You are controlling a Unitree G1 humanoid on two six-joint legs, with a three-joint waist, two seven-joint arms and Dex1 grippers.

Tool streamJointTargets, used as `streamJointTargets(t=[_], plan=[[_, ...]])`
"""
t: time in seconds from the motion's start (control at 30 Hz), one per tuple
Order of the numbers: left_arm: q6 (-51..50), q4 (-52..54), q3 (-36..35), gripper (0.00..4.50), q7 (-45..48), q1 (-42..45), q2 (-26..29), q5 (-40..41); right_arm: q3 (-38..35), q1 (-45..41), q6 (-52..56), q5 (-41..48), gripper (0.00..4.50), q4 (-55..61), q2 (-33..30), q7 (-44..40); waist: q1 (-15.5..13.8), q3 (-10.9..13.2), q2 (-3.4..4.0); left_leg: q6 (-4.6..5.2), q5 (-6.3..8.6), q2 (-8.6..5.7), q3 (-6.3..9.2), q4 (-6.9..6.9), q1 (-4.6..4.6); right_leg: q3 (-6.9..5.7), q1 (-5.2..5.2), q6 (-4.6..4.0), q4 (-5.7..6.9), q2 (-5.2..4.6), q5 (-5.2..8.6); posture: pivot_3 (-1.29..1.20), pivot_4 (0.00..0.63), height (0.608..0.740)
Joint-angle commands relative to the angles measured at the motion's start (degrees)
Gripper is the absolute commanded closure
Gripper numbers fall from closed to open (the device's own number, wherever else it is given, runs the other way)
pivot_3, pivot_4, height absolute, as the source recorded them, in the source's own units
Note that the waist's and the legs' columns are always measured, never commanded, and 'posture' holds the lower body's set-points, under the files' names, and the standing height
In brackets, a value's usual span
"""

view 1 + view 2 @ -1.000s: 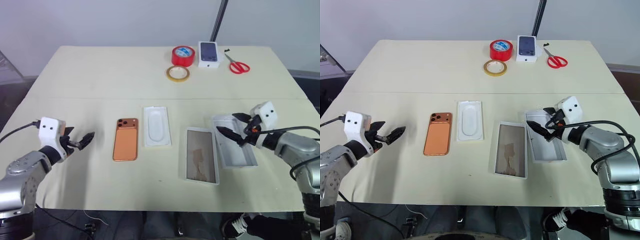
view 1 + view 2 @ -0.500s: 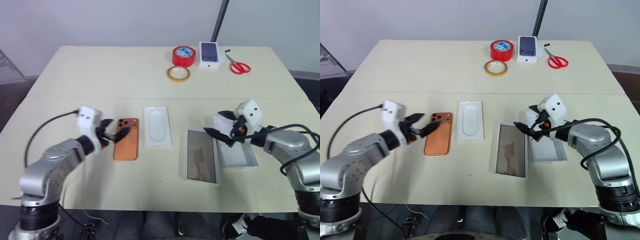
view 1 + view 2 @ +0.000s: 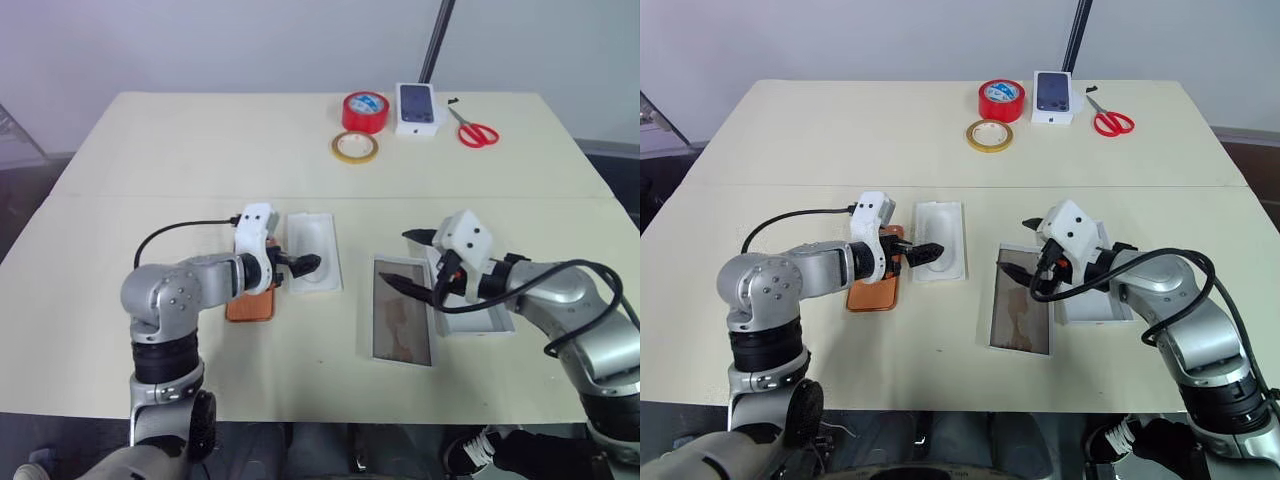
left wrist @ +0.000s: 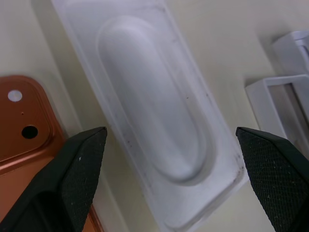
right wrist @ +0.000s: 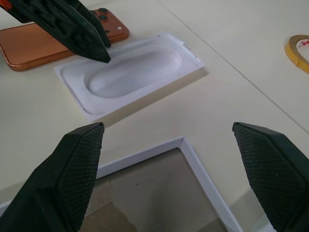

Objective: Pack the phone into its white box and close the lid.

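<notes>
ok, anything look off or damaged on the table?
Mostly tidy. One oddity: the open white box near the right gripper shows a brownish, patchy inside, like a stain or torn lining. The insert tray lies loose beside the phone, outside any box.

There is one orange phone [image 3: 876,283]. There is one white tray [image 3: 940,240] with an oval dip. There are two open box parts [image 3: 1022,299], side by side. There is one small box [image 3: 1053,97] with a phone picture. There are two tape rolls: one red [image 3: 1002,100], one yellow [image 3: 990,135]. There is one pair of scissors [image 3: 1108,117].
</notes>
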State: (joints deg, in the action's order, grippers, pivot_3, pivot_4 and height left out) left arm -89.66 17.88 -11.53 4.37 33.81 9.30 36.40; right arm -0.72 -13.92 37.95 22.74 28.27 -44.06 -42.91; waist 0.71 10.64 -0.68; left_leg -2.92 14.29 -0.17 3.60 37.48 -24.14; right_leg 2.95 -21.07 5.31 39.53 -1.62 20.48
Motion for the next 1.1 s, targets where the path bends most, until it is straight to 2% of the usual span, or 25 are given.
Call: streamJointTargets(t=[0.03, 0.2, 0.27, 0.3, 0.37, 0.53, 0.8, 0.83, 0.87, 0.9, 1.1], plan=[[-0.8, -0.8, 0.1, 0.00, -1.2, 1.7, -0.9, -2.5, -1.2, 0.7, 0.5, 0.8, 0.04, 4.0, -1.6, -0.7, 0.0, 0.0, 0.00, -0.01, 0.00, 0.00, 0.00, 0.00, 0.00, 0.00, 0.00, 0.00, 0.00, -0.01, 0.00, 0.00, 0.150, 0.740], [-2.8, -4.5, -3.3, 0.00, -1.8, 3.7, -5.8, -3.7, 0.3, 2.4, 1.1, 1.0, 0.04, 6.9, -4.7, -3.8, -0.1, 0.0, 0.00, -0.11, -0.06, -0.01, -0.01, 0.01, 0.00, 0.00, 0.01, 0.00, -0.01, -0.02, 0.00, 0.00, 0.150, 0.740], [-2.8, -6.3, -4.3, 0.52, -2.3, 4.3, -7.2, -4.6, 0.8, 3.1, 2.2, 2.0, 0.00, 8.8, -6.1, -5.4, -0.1, 0.0, -0.01, -0.11, -0.06, -0.02, -0.01, 0.02, 0.01, 0.00, 0.04, 0.00, -0.01, -0.02, 0.00, 0.00, 0.150, 0.740], [-2.8, -7.2, -5.0, 0.82, -2.6, 4.8, -7.8, -5.3, 1.0, 3.4, 3.2, 2.7, 0.00, 9.7, -6.9, -6.2, -0.2, 0.0, -0.01, -0.10, -0.06, -0.02, 0.00, 0.02, 0.02, -0.01, 0.06, 0.00, -0.02, -0.02, 0.00, 0.00, 0.150, 0.740], [-2.3, -8.9, -6.7, 1.77, -2.8, 6.0, -9.0, -6.3, 2.9, 5.0, 6.0, 2.3, 0.00, 13.0, -10.0, -7.0, -0.4, 0.0, -0.01, -0.08, -0.04, -0.04, 0.02, 0.05, 0.03, -0.03, 0.10, 0.00, -0.03, -0.03, 0.00, 0.00, 0.150, 0.740], [-0.7, -11.4, -7.7, 4.34, -2.8, 7.1, -10.3, -8.0, 5.1, 9.1, 8.8, 1.9, 0.00, 17.0, -13.4, -6.8, -0.5, 0.0, -0.08, -0.02, -0.01, -0.05, 0.08, 0.08, 0.02, -0.06, 0.16, 0.01, -0.08, -0.04, 0.00, 0.00, 0.150, 0.740], [1.3, -12.8, -10.4, 4.43, -1.1, 8.6, -12.6, -7.2, 7.0, 13.4, 11.4, -0.1, 0.00, 17.7, -16.7, -5.5, -0.9, 0.0, -0.11, -0.02, -0.01, -0.05, 0.09, 0.13, 0.02, -0.08, 0.18, 0.02, -0.09, -0.04, 0.00, 0.00, 0.150, 0.740], [1.3, -12.4, -10.4, 4.50, -1.0, 8.8, -12.8, -7.1, 7.3, 13.6, 11.6, -0.3, 0.42, 17.4, -16.7, -5.3, -1.0, 0.0, -0.11, -0.02, -0.01, -0.05, 0.09, 0.14, 0.02, -0.08, 0.18, 0.02, -0.09, -0.04, 0.00, 0.00, 0.150, 0.740], [1.2, -11.9, -10.8, 4.50, -0.9, 9.0, -13.0, -6.9, 7.9, 13.4, 12.2, -0.6, 0.55, 17.0, -16.5, -4.9, -1.0, 0.0, -0.11, -0.03, -0.01, -0.05, 0.09, 0.14, 0.02, -0.08, 0.18, 0.02, -0.09, -0.03, 0.00, 0.00, 0.150, 0.740], [1.1, -11.4, -11.2, 4.50, -0.8, 9.1, -13.1, -6.6, 8.7, 13.3, 12.2, -1.4, 0.88, 16.4, -16.2, -4.5, -1.0, 0.0, -0.11, -0.03, -0.01, -0.05, 0.08, 0.16, 0.02, -0.07, 0.18, 0.02, -0.09, -0.04, -0.01, 0.00, 0.150, 0.740], [0.7, -10.3, -15.6, 4.50, -1.8, 10.5, -14.2, -6.9, 11.3, 12.4, 8.0, -4.4, 3.85, 14.7, -16.1, -5.3, -1.1, 0.0, -0.14, -0.08, -0.03, -0.04, 0.09, 0.20, 0.01, -0.08, 0.19, 0.03, -0.09, -0.02, -0.01, 0.00, 0.150, 0.740]])
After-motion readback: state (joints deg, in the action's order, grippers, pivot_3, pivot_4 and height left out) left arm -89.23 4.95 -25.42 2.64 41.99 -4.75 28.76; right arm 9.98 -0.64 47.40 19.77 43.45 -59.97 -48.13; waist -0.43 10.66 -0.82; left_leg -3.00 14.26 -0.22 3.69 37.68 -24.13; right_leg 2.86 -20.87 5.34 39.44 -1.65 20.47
